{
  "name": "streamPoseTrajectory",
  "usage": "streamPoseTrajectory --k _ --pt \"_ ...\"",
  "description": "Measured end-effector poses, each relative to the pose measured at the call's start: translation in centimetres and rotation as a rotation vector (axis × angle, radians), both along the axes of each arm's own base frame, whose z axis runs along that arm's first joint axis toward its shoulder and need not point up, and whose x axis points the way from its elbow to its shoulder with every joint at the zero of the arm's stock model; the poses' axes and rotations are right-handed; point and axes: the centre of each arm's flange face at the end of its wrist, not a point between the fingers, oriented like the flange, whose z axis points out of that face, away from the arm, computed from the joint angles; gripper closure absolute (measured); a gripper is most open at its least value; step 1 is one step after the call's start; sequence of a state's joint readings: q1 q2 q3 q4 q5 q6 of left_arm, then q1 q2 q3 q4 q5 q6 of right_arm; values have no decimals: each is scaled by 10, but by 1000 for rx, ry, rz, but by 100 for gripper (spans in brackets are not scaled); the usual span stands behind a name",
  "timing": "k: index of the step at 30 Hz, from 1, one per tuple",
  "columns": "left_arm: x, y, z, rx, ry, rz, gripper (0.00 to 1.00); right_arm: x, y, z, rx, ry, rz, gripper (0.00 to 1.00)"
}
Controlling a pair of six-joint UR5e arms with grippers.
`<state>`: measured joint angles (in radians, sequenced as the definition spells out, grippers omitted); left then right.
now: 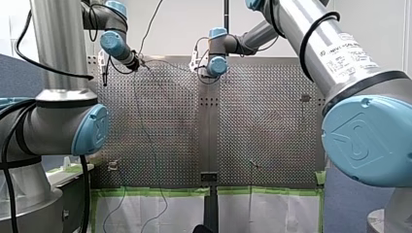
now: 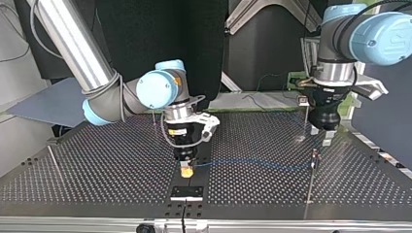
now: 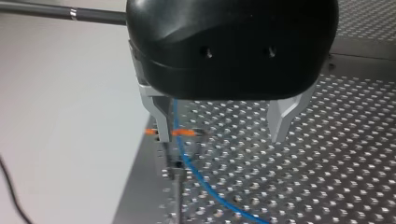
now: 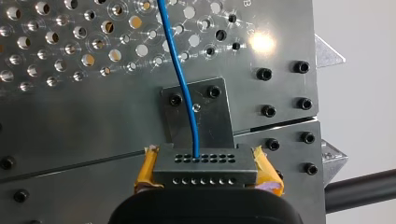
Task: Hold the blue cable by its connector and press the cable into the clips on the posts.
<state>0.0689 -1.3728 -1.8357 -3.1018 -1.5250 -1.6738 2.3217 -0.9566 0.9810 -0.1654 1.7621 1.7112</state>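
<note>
- My right pincer (image 4: 205, 173) is clamping its yellow pads onto both ends of the grey metal connector block (image 4: 205, 163), which is drilled with rows of small holes. The pincer body is being cut off at the view's edge.
- The thin blue cable (image 4: 183, 79) is leaving the block's upper hole row and running ahead over a small screwed steel plate (image 4: 212, 116) on the perforated metal desk (image 4: 70, 93).
- My left pincer (image 3: 219, 137) is standing wide, metal fingers (image 3: 281, 119) well apart and gripping nothing. The cable is passing just beside one finger.
- A slim metal post (image 3: 176, 186) is standing under that finger; whether the cable is sitting in its clip I cannot tell. A small orange piece (image 3: 186, 133) there is too blurred to identify.
- The top view is showing the cable spanning from the right pincer to the post below the left pincer.
- Front view: the cable is barely showing. A white label (image 1: 347, 56) on my right arm is carrying print too small to read.
</note>
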Motion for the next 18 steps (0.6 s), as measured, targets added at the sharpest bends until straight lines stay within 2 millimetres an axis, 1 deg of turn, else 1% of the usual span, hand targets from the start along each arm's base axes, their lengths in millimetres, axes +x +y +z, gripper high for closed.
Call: streamPoseTrajectory --k 6,18 --pt "0 -5 2 52 9 -6 1 0 0 0 0 0 0 100" --pt "0 -13 15 152 -23 -26 1 0 0 0 0 0 -2 100"
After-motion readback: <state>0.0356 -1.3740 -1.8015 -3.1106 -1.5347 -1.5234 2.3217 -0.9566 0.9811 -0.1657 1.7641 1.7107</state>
